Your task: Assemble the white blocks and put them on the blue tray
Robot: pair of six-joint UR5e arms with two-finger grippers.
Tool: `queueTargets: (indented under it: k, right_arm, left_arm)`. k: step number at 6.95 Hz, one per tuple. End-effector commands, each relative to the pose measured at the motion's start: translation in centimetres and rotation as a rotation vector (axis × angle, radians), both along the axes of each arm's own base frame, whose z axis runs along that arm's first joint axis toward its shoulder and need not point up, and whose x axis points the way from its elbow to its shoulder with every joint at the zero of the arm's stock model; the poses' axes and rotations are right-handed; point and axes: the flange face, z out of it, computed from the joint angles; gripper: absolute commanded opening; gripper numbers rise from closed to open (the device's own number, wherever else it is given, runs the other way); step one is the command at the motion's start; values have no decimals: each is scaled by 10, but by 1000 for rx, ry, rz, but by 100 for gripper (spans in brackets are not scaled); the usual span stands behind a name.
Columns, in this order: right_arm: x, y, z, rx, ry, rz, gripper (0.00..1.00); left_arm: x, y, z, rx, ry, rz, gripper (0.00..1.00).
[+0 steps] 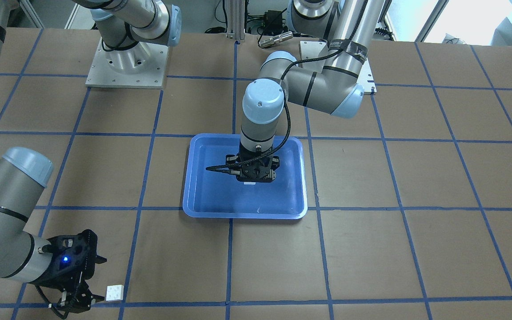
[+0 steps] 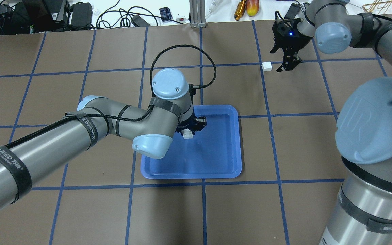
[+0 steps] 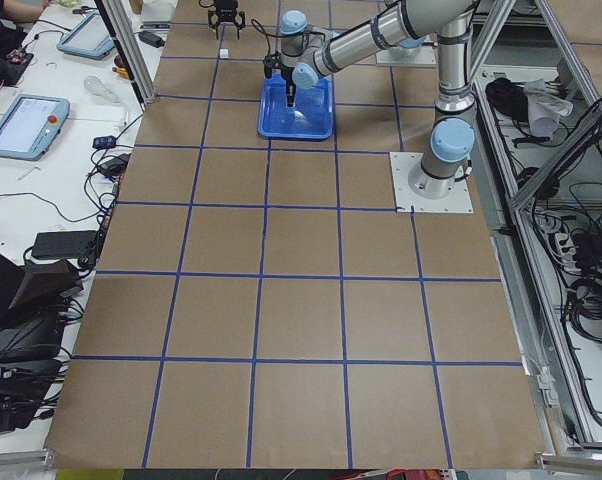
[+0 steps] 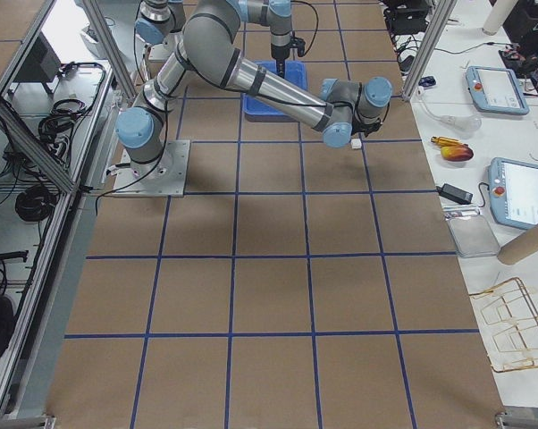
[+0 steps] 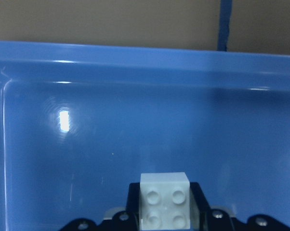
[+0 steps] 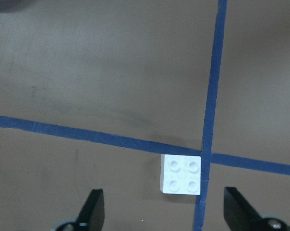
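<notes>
Block [image 5: 164, 199] is clamped by left hand [image 2: 190, 131] over tray [image 2: 230, 170]; second block [image 6: 181, 174] is set near tabletop's [image 2: 284, 146] far edge beside parted right hand [image 6: 165, 214].

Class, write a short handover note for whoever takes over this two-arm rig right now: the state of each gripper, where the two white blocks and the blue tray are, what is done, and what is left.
The left gripper is shut on one white block, low over the blue tray.
The right gripper is open beside the other white block, not touching it.
That block lies on the table at a tape crossing, well away from the tray.
Done: one block is in hand at the tray.
Left: grasp the second block, join the two, and set them in the tray.
</notes>
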Motion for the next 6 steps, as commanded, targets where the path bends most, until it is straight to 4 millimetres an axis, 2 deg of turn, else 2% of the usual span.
queueTargets:
  k: [1,2,3,4,5,6]
  right_arm:
    - [-4,-15,-18,40,-62,-110,88]
    - [-4,-19,-16,37,-60,-117,82]
    - [-16,-20,-29,45,-64,-115,81]
    - [-18,-23,-38,39,-110,-98,82]
    - [-19,-25,-38,30,-120,-92,81]
    - [-19,-29,-37,26,-121,-94,75]
  left_arm:
    - [4,1,-4,-14,27,-4,0]
    - [4,1,-9,-3,25,45,0]
    - [6,7,-13,8,24,67,0]
    - [7,9,-17,14,20,69,0]
    - [7,9,-17,16,22,85,1]
    - [6,11,-20,26,16,95,9]
